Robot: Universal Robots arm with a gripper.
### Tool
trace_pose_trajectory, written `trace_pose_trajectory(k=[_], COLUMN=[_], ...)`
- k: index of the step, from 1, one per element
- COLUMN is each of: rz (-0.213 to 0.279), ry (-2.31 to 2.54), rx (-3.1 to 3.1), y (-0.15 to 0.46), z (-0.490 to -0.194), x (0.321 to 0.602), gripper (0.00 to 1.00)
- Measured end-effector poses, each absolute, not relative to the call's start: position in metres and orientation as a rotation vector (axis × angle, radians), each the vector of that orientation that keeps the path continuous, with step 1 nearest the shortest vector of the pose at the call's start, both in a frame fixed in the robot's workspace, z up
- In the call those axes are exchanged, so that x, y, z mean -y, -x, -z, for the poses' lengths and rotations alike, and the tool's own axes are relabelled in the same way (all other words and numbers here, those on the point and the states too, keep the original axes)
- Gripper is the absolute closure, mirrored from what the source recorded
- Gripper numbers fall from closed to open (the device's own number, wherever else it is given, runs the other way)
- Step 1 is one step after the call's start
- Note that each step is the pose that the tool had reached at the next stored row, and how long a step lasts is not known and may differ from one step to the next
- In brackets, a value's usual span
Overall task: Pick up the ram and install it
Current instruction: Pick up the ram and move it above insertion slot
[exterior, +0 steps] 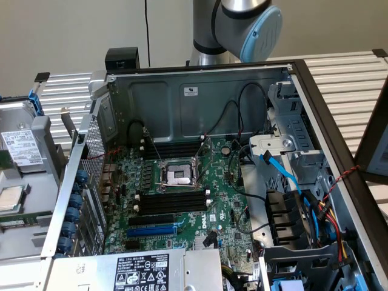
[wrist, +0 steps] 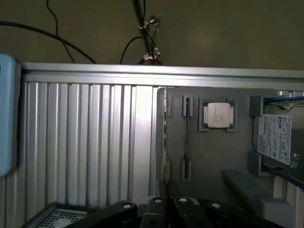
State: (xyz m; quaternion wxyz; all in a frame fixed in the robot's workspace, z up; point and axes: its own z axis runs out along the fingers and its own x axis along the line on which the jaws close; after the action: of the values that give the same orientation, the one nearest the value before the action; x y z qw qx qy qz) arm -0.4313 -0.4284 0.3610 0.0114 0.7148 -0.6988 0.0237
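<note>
The ram is a narrow green strip on the grey tray at the exterior view's left, just beside a loose CPU. In the wrist view the ram is a thin dark edge standing between two small grey clips, next to the CPU. My gripper is black, with its jaws close together and nothing between them. It hangs some way off from the ram, over the tray's edge. The black memory slots lie on the motherboard in the open case.
My arm's blue-capped joint rises behind the case's back wall. A labelled hard drive lies on the tray past the CPU. Ribbed aluminium table surrounds the tray. Cables and a drive cage crowd the case's right side.
</note>
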Motion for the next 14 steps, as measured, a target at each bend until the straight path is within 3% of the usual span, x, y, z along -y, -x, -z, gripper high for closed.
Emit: trace_pose_trajectory(k=[14], rz=[-0.074], ry=[-2.22], rx=[2.189], y=[0.425], z=[-0.418], x=[0.429], gripper=[0.88])
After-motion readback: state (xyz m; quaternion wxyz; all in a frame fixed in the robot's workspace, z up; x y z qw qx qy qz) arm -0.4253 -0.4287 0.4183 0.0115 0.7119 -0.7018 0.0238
